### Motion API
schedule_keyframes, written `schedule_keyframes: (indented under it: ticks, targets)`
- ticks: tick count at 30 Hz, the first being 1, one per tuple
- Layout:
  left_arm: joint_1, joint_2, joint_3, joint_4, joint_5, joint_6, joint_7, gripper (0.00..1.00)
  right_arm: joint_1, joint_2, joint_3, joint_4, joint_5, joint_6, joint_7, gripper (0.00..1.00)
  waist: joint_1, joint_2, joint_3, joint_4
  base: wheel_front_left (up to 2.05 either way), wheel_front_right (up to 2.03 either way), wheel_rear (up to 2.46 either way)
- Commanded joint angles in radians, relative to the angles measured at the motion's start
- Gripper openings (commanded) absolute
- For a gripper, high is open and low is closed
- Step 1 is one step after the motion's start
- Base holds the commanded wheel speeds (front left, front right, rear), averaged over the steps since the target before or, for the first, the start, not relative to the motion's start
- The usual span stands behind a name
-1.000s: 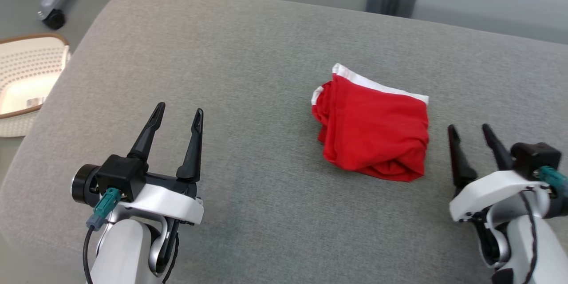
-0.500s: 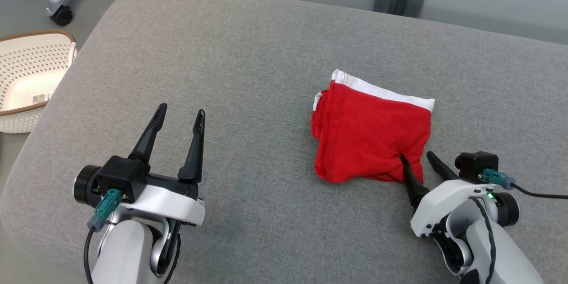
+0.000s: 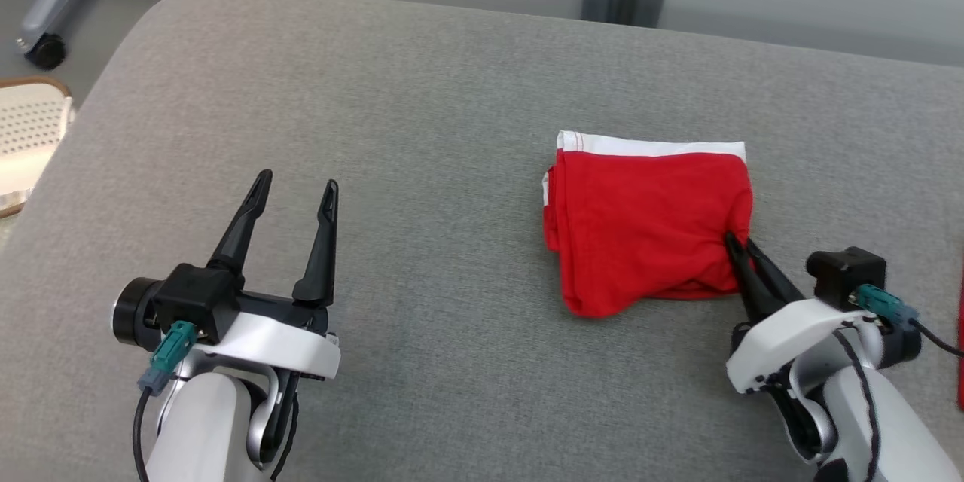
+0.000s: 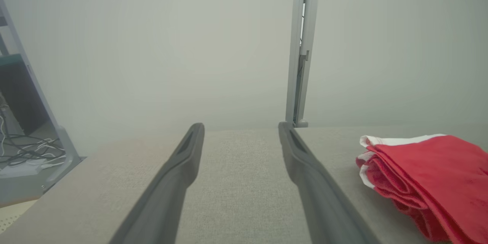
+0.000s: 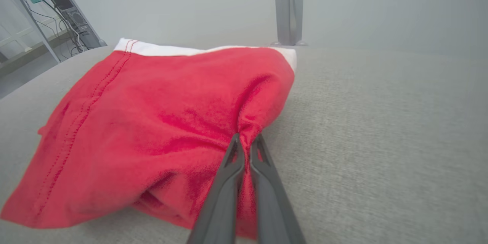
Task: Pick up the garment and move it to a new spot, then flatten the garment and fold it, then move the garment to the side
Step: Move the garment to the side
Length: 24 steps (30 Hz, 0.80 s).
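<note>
The basket (image 3: 22, 143) beside the left edge of the cushion (image 3: 422, 90) is cut off by the head view's edge, so just a corner is seen. A red sliver (image 3: 961, 331) at the far right is too little to name. The right claw (image 3: 738, 243) has its tips sunk in a pinch of the red garment (image 3: 648, 226) — the lower layers lie hidden.

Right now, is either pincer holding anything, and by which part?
The right pincer is shut on the red garment, pinching a bunch of cloth on its right edge, toward the near corner. The left pincer is open, holding nothing.
</note>
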Motion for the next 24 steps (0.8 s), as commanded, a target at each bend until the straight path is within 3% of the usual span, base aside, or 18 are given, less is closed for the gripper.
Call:
schedule_keyframes:
  ticks: [1,8,15,19,24]
  targets:
    - [0.007,0.009,0.005,-0.010,0.008,0.003,-0.004,1.00,0.025,-0.019,-0.015,-0.033,-0.014,0.000,0.004,0.00,0.0000,-0.0001,0.005,-0.047,0.00,0.00,0.00]
    - [-0.009,0.024,-0.001,-0.040,0.017,-0.006,-0.003,1.00,0.168,-0.116,-0.062,-0.296,-0.108,0.000,0.124,0.00,0.0000,-0.0001,0.038,-0.188,0.00,0.00,0.00]
    - [-0.052,0.043,-0.009,-0.059,0.016,-0.008,-0.003,1.00,0.274,-0.194,-0.186,-0.537,-0.155,0.000,0.239,0.00,0.0000,-0.0001,0.076,-0.315,0.00,0.00,0.00]
    - [-0.077,0.054,-0.014,-0.071,0.018,-0.009,-0.001,1.00,0.248,-0.222,-0.238,-0.582,-0.156,0.000,0.250,0.00,0.0000,-0.0001,0.107,-0.381,0.00,0.00,0.00]
    - [-0.100,0.076,-0.028,-0.079,0.021,-0.015,0.016,1.00,0.148,-0.249,-0.264,-0.510,-0.145,0.000,0.208,0.00,0.0000,-0.0001,0.143,-0.435,0.00,0.00,0.00]
